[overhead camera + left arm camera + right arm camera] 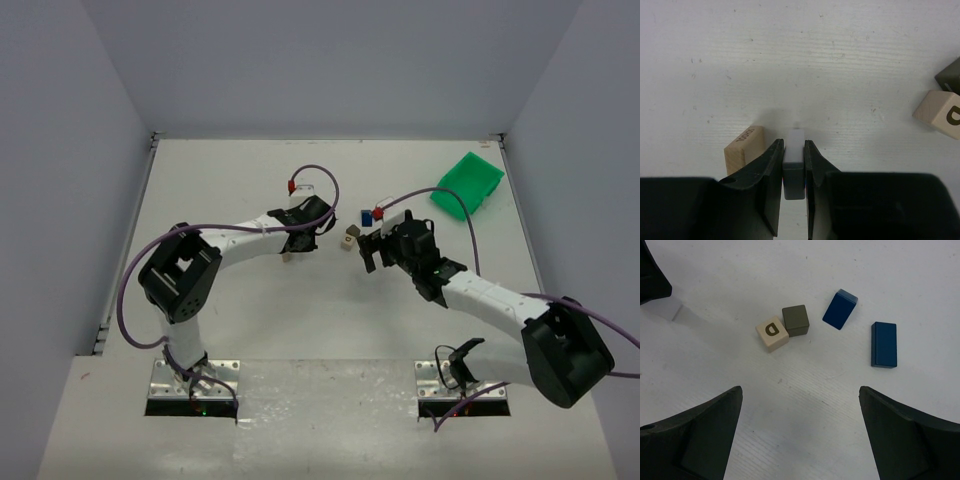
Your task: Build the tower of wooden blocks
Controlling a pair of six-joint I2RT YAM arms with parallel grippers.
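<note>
Two arms: both reach in over the white surface (250, 320), and their tools face each other near its middle.
Left tool (794, 146): pinching a small pale grey block (795, 136), which stands on end between the two dark fingers (771, 170). Whether the block touches the surface cannot be told.
Printed tan block (744, 148): lies on the surface just beside the outer face of one finger of the left tool. Contact cannot be told.
Right tool (800, 390): spread wide and holding nothing, over bare surface just short of the loose blocks.
Wood block tower (795, 320): in pieces, as single blocks on the surface between the two tools.
Tan cube (772, 333): plain wood, with a dark letter D on its top face. It touches the olive-grey cube along one side.
Olive-grey cube (795, 320): sits just beyond the tan cube as the right wrist camera sees it.
First blue block (840, 309): dark blue and oblong, near the olive-grey cube but apart from it. Whether it stands or leans cannot be told.
Second blue block (884, 344): dark blue, lying flat, apart from the first.
Green bin (467, 183): sits at the far right of the surface, well apart from the blocks.
</note>
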